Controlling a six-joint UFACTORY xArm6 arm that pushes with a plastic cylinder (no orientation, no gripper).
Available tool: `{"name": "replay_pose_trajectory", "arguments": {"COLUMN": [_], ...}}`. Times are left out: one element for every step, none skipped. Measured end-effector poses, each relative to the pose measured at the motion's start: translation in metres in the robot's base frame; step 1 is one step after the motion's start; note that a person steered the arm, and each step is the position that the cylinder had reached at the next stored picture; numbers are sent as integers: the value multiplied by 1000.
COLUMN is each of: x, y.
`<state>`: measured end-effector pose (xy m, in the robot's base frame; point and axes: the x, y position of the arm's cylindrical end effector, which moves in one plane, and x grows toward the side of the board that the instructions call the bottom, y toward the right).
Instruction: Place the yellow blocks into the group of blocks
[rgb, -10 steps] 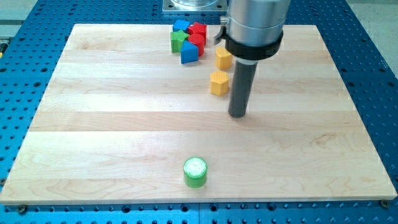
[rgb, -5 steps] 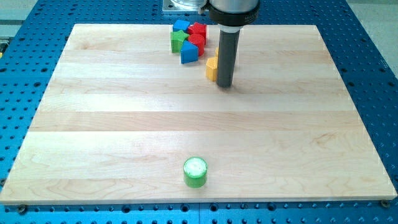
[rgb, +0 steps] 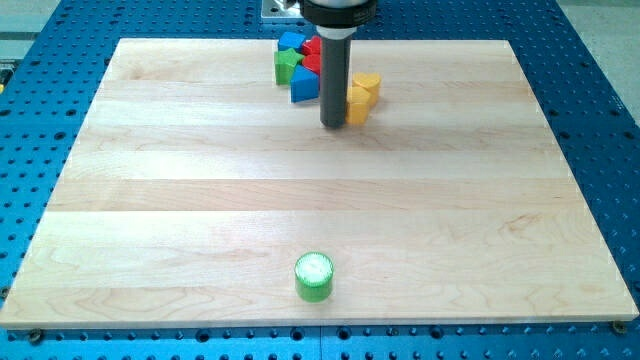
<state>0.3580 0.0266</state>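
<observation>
Two yellow blocks sit side by side right of my rod: one (rgb: 357, 102) just right of my tip, the other (rgb: 368, 86) behind it and touching it. My tip (rgb: 334, 125) rests on the board at the left edge of the nearer yellow block. The group lies at the view's top: a green block (rgb: 287, 66), a blue block (rgb: 303, 85), another blue block (rgb: 291, 41) and red blocks (rgb: 312, 63) partly hidden behind the rod. The yellow blocks lie apart from the group, to its right.
A green cylinder (rgb: 314, 276) with a white top stands alone near the view's bottom edge of the wooden board (rgb: 180, 200). A blue perforated table surrounds the board.
My rod moved left and toward the view's top. The nearer yellow block shifted up and right and now touches the other yellow block.
</observation>
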Motion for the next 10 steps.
{"name": "replay_pose_trajectory", "arguments": {"x": [0, 0, 38, 54, 43, 7, -28, -26, 12, 69], "y": [6, 0, 5, 16, 16, 16, 16, 16, 18, 34]}}
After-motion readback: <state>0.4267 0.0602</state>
